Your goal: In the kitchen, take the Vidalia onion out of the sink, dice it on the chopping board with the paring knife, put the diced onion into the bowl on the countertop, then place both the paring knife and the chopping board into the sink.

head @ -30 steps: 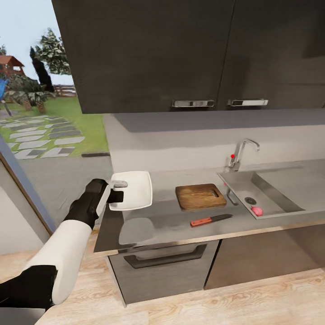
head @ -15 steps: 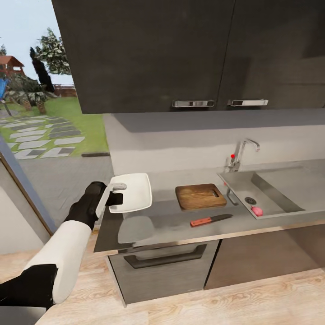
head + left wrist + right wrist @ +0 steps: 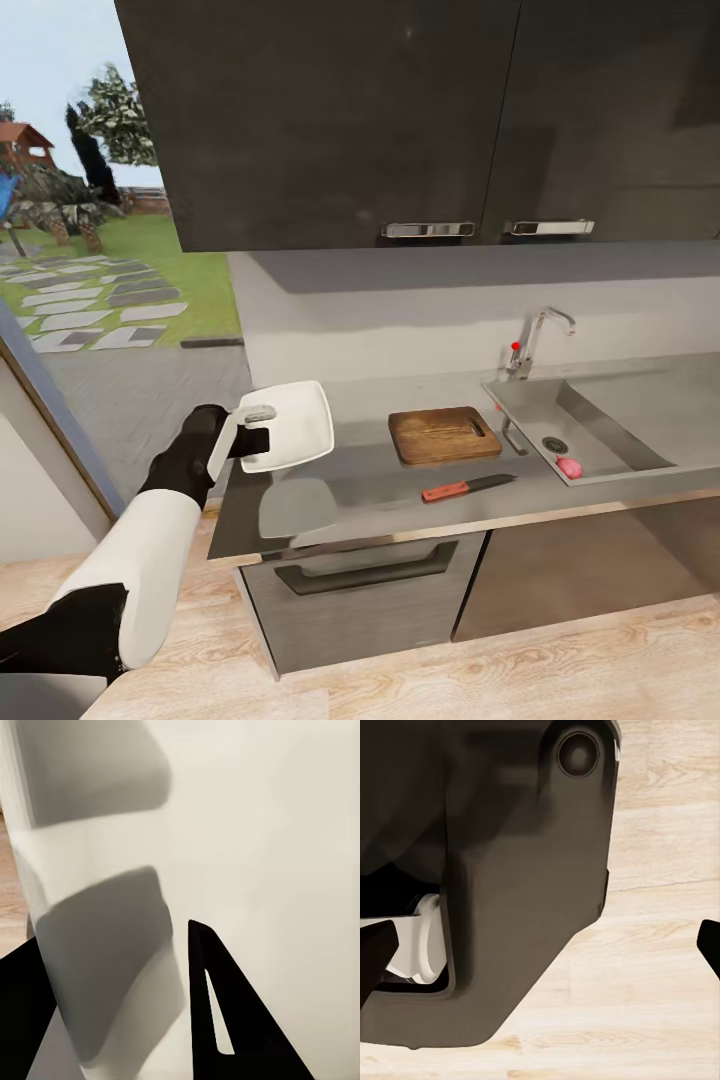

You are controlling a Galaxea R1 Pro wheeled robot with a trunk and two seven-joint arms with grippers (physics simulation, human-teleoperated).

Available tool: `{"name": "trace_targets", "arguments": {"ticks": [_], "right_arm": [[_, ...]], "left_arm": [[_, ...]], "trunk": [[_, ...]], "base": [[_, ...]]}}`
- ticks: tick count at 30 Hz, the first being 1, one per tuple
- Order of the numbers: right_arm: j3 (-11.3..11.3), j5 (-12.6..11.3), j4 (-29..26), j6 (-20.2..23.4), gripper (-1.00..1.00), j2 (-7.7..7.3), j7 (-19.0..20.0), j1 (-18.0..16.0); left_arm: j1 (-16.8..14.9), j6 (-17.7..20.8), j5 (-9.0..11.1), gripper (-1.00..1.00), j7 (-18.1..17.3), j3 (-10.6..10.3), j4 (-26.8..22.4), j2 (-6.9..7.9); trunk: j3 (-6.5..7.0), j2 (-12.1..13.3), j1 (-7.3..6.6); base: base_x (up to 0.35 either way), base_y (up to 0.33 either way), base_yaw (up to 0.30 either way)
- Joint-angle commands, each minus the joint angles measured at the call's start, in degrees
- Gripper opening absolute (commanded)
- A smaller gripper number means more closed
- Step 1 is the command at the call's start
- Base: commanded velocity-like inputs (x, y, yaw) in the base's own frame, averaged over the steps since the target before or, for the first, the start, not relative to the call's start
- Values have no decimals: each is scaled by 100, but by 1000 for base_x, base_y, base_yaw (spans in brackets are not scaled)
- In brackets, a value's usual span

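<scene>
no readable text, labels or numbers anywhere.

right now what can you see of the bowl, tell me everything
The bowl is a plain white, shallow square dish with rounded corners, glossy like ceramic and seemingly empty. The left gripper is shut on its near-left rim, holding it lifted and slightly tilted above the left end of the countertop, where its shadow falls. It touches nothing else, left of the chopping board.

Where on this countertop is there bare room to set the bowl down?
The left gripper holds the bowl over the countertop's left end. Bare patches: under the bowl, the strip between it and the chopping board, and the front edge left of the paring knife. It is crowded from the board rightward to the sink.
</scene>
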Motion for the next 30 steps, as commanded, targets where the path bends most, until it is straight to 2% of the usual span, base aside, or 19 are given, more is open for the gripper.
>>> {"name": "trace_targets", "arguments": {"ticks": [1,10,30], "right_arm": [[44,-27,6,-21,100,2,8,-5],[45,-27,6,-21,100,8,3,-5],[45,-27,6,-15,100,25,-46,-5]], "left_arm": [[-6,24,10,-100,19,24,-5,-12],[-6,24,11,-100,14,9,96,-95],[-6,-129,-25,-100,31,6,464,-95]], "trunk": [[-12,-12,3],[-12,-12,3],[-12,-12,3]], "base": [[0,0,0],[0,0,0],[0,0,0]]}}
